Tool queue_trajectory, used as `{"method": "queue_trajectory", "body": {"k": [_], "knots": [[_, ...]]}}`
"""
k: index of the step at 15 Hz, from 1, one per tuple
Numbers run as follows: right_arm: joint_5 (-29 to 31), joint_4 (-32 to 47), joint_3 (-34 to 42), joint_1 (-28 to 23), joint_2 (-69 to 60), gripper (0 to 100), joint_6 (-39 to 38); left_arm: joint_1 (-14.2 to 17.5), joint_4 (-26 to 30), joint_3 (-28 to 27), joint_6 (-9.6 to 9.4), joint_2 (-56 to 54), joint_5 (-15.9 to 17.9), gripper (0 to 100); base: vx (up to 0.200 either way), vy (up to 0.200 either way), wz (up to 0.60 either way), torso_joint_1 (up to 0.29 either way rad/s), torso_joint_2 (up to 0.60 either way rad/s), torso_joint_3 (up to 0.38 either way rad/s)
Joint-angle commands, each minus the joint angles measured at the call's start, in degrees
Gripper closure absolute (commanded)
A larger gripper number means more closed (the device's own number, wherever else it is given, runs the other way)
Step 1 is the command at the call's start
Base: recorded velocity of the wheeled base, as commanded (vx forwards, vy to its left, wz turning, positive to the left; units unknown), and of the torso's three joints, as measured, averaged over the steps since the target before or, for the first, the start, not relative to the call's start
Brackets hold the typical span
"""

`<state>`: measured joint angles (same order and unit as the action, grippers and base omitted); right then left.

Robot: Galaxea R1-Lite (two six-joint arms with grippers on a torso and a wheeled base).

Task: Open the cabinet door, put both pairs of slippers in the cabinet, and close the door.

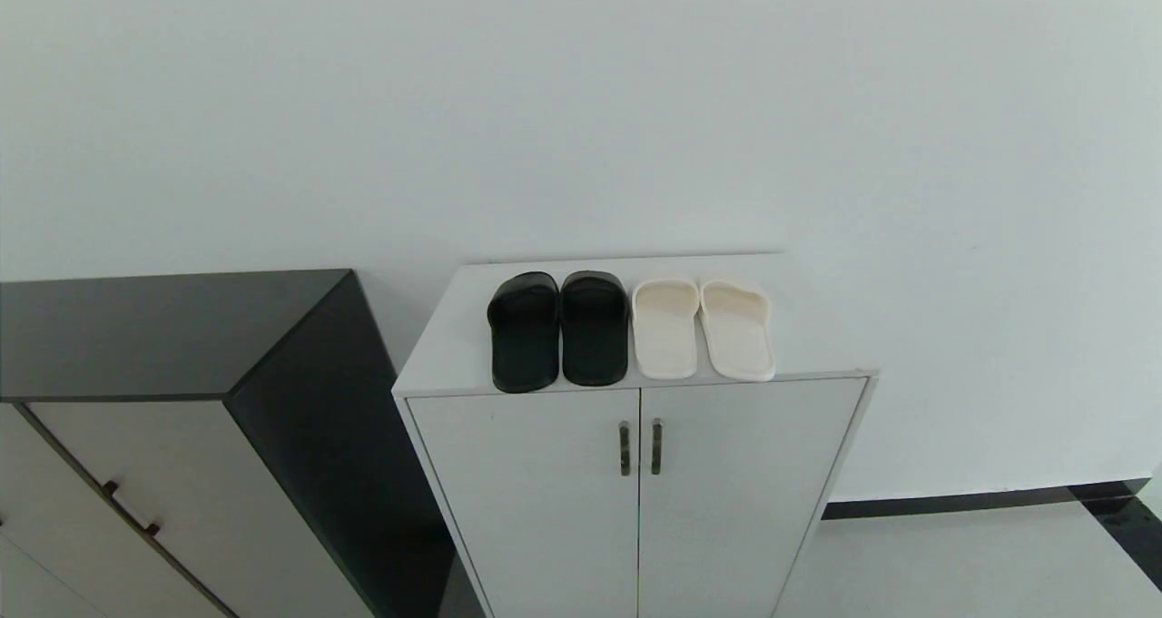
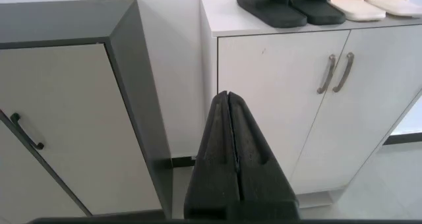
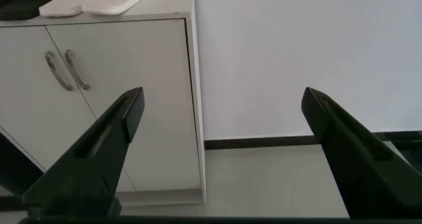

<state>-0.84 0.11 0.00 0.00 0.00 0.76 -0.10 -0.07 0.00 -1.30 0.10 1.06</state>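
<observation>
I see black slippers (image 1: 526,332) and cream slippers (image 1: 665,328) on a plain white cabinet (image 1: 526,500) with grey handles (image 1: 625,447); the unit (image 1: 300,436) beside it is black with pale fronts.

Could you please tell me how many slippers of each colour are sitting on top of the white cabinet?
Black slippers: 2
Cream slippers: 2
Total: 4, all in one row on top of the white cabinet, whose doors are shut.
</observation>
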Motion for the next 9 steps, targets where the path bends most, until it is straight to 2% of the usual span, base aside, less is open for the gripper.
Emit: {"method": "queue_trajectory", "body": {"k": [1, 6, 9], "knots": [[0.0, 0.0, 0.0, 0.0, 0.0, 0, 0.1, 0.0, 0.0, 0.0, -0.19, 0.0, 0.1, 100, 0.200, 0.000, 0.00, -0.002, -0.01, 0.002], [-0.3, 0.0, 0.0, 0.0, 0.0, 0, 0.6, 0.0, 0.0, 0.0, -0.10, 0.0, -0.1, 100, 0.200, 0.000, 0.00, 0.000, -0.01, 0.004], [-0.3, -0.4, 0.0, 0.0, 0.0, 0, 1.8, 0.0, 0.0, 0.0, -0.01, 0.0, 0.0, 100, 0.000, 0.000, 0.00, 0.000, 0.00, 0.000]]}}
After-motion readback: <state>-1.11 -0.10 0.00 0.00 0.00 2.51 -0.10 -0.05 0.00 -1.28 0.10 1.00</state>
